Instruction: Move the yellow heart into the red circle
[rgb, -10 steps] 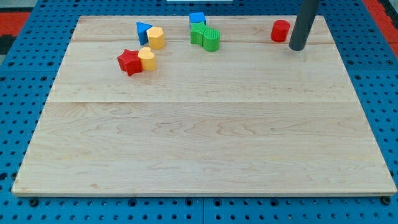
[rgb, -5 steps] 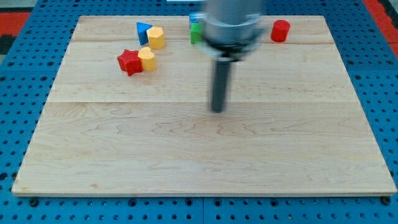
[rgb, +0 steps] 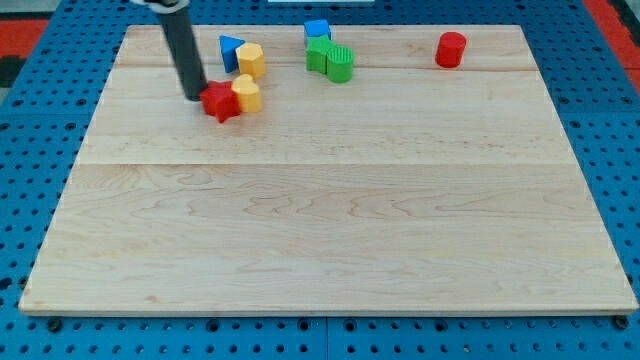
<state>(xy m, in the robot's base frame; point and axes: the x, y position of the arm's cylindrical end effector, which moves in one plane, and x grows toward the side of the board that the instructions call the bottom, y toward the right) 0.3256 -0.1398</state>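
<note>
The yellow heart (rgb: 246, 95) lies at the board's upper left, touching the right side of a red star (rgb: 220, 102). The red circle (rgb: 451, 49) stands far off at the upper right, near the board's top edge. My tip (rgb: 193, 97) is against the left side of the red star, so the tip, the star and the heart form a row from left to right. The rod rises from the tip toward the view's top left.
A yellow hexagon (rgb: 250, 60) and a blue triangle (rgb: 231, 50) lie just above the heart. A blue cube (rgb: 317, 30), a green star (rgb: 319, 54) and a green circle (rgb: 340, 63) cluster at the top middle, between the heart and the red circle.
My tip swept from the upper right, across the board's middle, to the left side of the red star. The red star and the yellow heart have shifted slightly to the right.
</note>
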